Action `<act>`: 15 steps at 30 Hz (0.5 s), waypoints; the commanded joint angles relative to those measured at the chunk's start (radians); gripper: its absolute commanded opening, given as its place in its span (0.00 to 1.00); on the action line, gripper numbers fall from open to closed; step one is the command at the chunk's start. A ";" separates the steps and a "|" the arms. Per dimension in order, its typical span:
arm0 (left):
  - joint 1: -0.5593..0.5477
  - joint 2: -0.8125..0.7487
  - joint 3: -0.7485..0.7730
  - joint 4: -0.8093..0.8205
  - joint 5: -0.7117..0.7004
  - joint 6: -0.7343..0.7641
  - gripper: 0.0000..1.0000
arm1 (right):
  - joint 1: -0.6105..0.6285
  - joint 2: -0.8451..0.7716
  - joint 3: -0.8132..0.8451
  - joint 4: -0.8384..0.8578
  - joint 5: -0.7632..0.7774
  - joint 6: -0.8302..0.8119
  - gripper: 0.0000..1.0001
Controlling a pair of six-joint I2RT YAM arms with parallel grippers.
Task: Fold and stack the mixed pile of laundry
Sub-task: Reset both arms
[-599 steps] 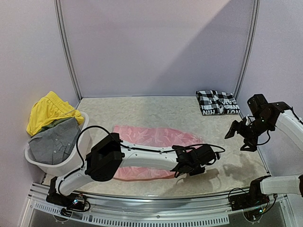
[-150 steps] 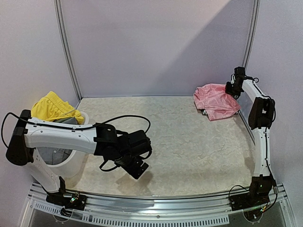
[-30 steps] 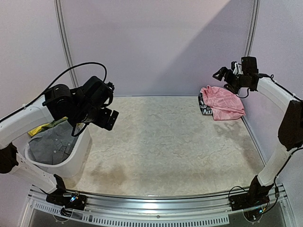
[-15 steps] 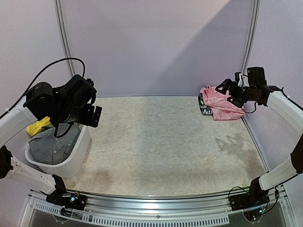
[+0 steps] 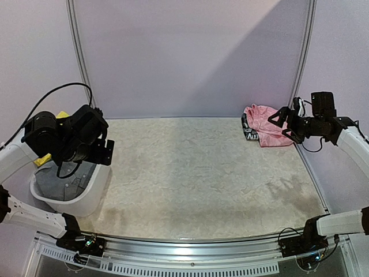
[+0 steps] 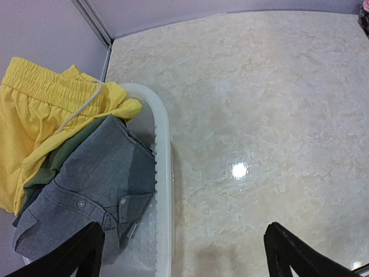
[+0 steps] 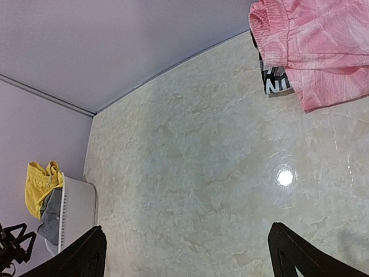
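Observation:
The mixed laundry pile's yellow garment and grey shirt lie in the white basket at the left. My left gripper hangs open above the basket's right rim, holding nothing. At the back right a folded pink piece rests on the black-and-white checked shirt, whose edge peeks out under the pink. My right gripper hovers open just right of that stack, empty, pointing left across the table.
A green garment shows between the yellow and grey ones. The basket sits against the left wall. Walls with metal posts enclose the beige tabletop at the back and sides.
The left arm has swung left and up, from over the middle of the table to over the basket's rim. The right arm has risen off the pink stack.

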 commanded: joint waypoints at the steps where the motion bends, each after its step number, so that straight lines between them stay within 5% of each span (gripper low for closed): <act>1: 0.016 -0.048 -0.070 0.013 0.035 -0.028 0.99 | 0.007 -0.106 -0.053 -0.051 -0.099 -0.010 0.99; 15: 0.016 -0.266 -0.309 0.446 0.227 0.128 1.00 | 0.007 -0.514 -0.127 -0.218 0.006 -0.013 0.99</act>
